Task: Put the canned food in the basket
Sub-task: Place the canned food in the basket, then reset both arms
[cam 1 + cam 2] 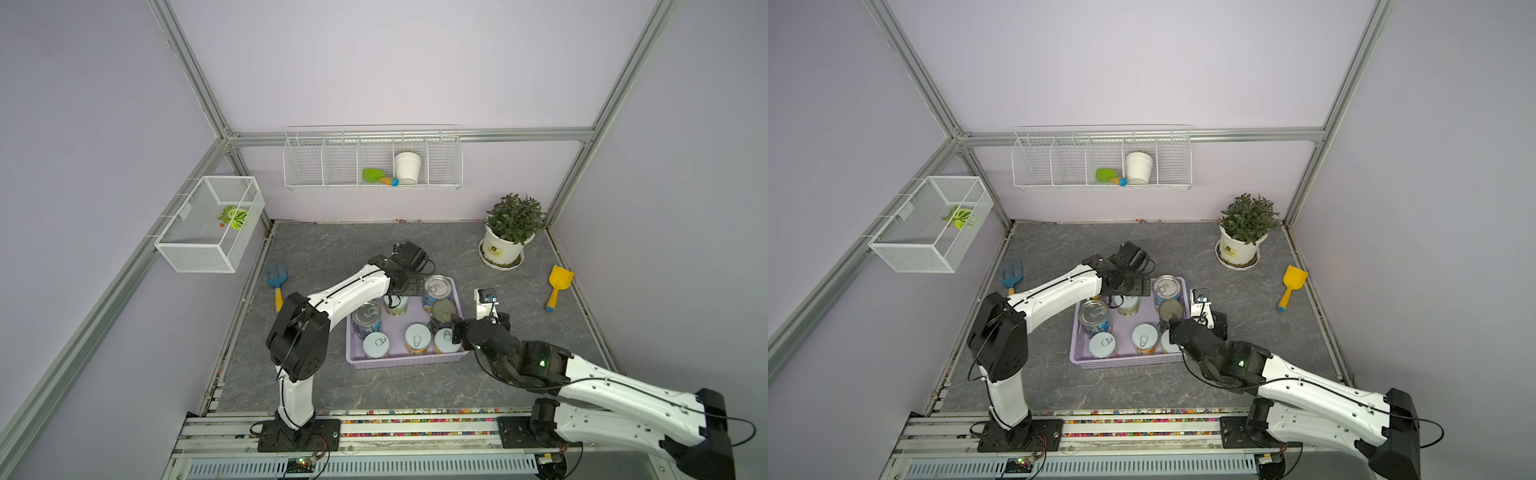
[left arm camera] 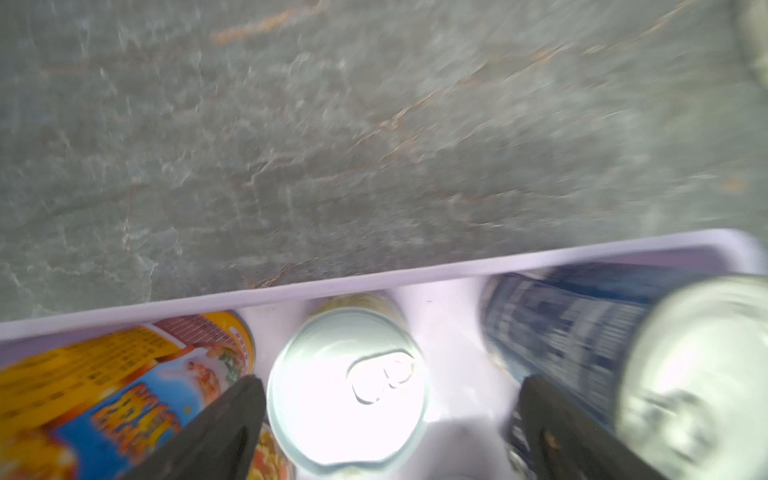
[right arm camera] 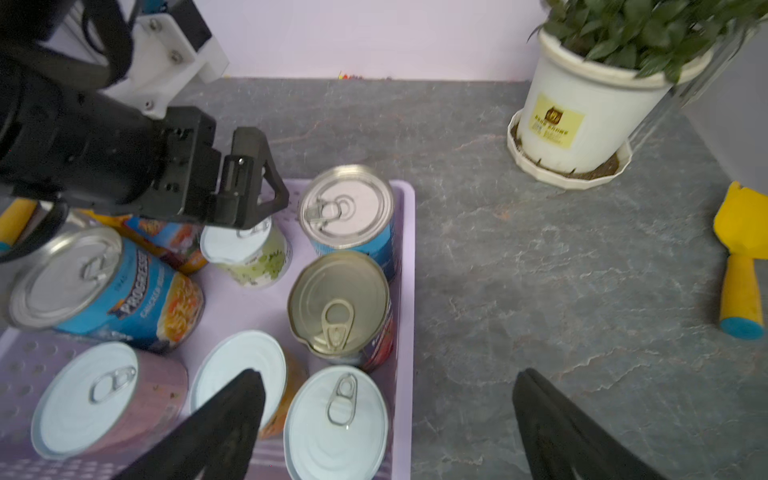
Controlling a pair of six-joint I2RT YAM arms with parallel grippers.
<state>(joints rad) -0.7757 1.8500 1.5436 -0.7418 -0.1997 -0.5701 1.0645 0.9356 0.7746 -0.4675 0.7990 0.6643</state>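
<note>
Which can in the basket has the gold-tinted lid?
The red-labelled can against the lilac basket wall, between a blue-labelled can and a white-topped can; all other lids are silver or white.

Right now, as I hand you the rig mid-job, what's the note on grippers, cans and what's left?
Left gripper: open, jaws either side of the green-label can, not gripping it.
Right gripper: open, empty, above the right rim of the basket.
Job's things: eight cans counted, all inside the basket; the yellow-label can stands upright.
Done: placing, apparently; no can seen on the table.
Left: lift both arms clear.
</note>
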